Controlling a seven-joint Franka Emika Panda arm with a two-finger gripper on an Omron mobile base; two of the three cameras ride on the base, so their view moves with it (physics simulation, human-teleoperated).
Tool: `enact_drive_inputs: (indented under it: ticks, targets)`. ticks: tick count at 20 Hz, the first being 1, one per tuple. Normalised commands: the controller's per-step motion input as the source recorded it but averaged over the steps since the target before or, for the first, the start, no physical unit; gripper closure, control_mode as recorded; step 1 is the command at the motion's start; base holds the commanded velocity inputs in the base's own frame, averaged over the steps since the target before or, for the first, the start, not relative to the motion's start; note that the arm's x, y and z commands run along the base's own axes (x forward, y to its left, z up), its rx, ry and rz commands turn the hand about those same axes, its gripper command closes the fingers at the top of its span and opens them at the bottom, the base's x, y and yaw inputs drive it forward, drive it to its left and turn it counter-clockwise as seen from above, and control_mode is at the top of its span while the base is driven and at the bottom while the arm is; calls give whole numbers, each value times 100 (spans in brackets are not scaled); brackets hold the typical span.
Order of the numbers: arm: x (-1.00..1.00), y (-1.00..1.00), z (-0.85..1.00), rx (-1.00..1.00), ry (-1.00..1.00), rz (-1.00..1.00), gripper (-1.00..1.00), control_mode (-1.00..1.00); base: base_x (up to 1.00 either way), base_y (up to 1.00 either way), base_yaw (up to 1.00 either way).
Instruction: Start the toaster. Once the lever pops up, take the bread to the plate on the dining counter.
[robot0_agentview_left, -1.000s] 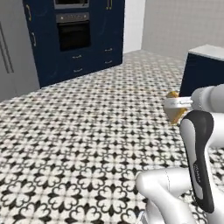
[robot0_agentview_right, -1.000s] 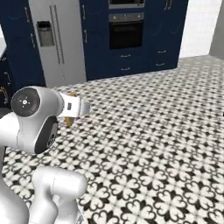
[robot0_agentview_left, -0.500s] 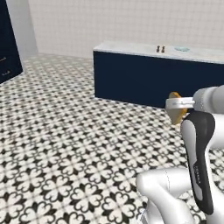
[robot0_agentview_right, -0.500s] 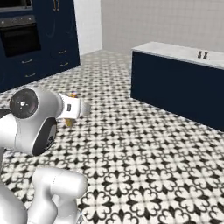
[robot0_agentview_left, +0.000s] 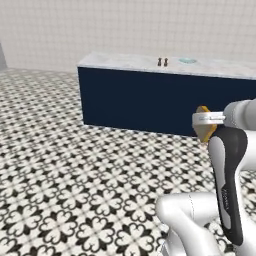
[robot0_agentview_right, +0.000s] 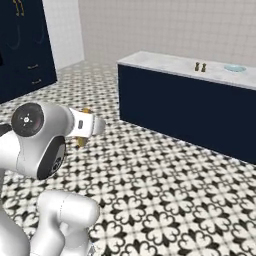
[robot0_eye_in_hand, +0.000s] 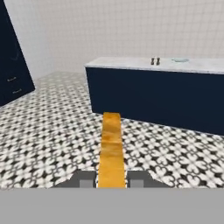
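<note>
A white robot arm with dark joints stands on a black-and-white patterned tile floor (robot0_agentview_left: 75, 175) in a rendered kitchen. Its two-finger gripper (robot0_eye_in_hand: 111, 178) is held up in the air, clamped on a small square slice of golden-tan toast (robot0_eye_in_hand: 111, 148). In the hand view the bread is seen edge-on, a narrow orange-brown strip rising from between the two dark fingertips (robot0_eye_in_hand: 85, 179), one pressed to each side of it. In the left base view the slice (robot0_agentview_left: 205, 129) sticks out beyond the white hand at about 3 o'clock in the picture; in the right base view just a small tan corner (robot0_agentview_right: 83, 141) peeks from behind the wrist, at about 9 o'clock.

Ahead of the arm, at 12 o'clock, stands the long dining counter (robot0_agentview_left: 165, 102) with a speckled white marble top and a plain dark navy front. On its top, toward the far right, lies a round, flat, pale blue plate (robot0_agentview_right: 234, 68). Just to the left of the plate stand two small dark shakers (robot0_agentview_right: 200, 66), close together. The bread is well apart from the plate. Dark navy cabinets (robot0_agentview_right: 22, 45) stand at 9 o'clock in the right base view.
</note>
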Motion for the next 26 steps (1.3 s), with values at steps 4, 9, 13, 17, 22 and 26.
enact_drive_inputs:
  ticks: [4, 9, 13, 17, 22, 26]
  targets:
    - [0, 0, 0, 0, 0, 0, 100, 100, 100, -25, -3]
    - [0, 0, 0, 0, 0, 0, 100, 100, 100, -4, -35]
    - [0, 0, 0, 0, 0, 0, 100, 100, 100, 25, -50]
    - [0, 0, 0, 0, 0, 0, 100, 100, 100, 33, -32]
    - [0, 0, 0, 0, 0, 0, 100, 100, 100, 10, -5]
    - [0, 0, 0, 0, 0, 0, 100, 100, 100, 0, 5]
